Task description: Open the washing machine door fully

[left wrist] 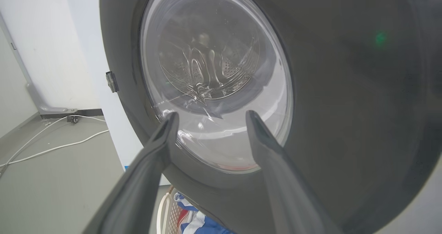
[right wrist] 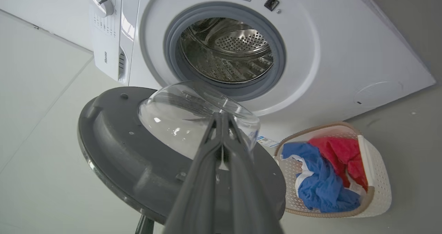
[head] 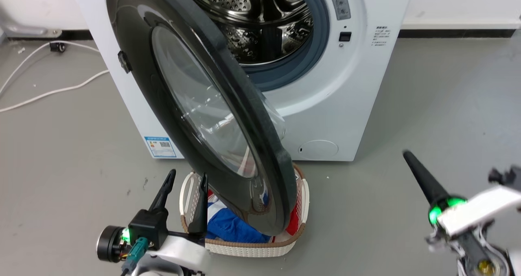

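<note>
Currently washing machine door (head: 203,105) stands part-open, hinged on robot's L side of washing machine (head: 346,88). Its free edge swings out twd the head cam & hangs over a white laundry basket (head: 304,194) w/ blue & red clothes, on grey floor (head: 407,117) just in front of the machine. Steel drum (head: 260,19) & grey gasket (head: 317,52) are exposed.

L jaws: wide apart, holding nothing. L fingers (head: 164,194) point up at door's outer face nr its lower rim; in L wrist view the glass bowl sits dead ahead betw. them. Contact w/ door: can't tell.

R jaws: pressed together, empty. R fingers (head: 423,182) are low on R side, well apart from door, facing its inner side.

White cables (head: 53,90) lie on floor to L of machine.
</note>
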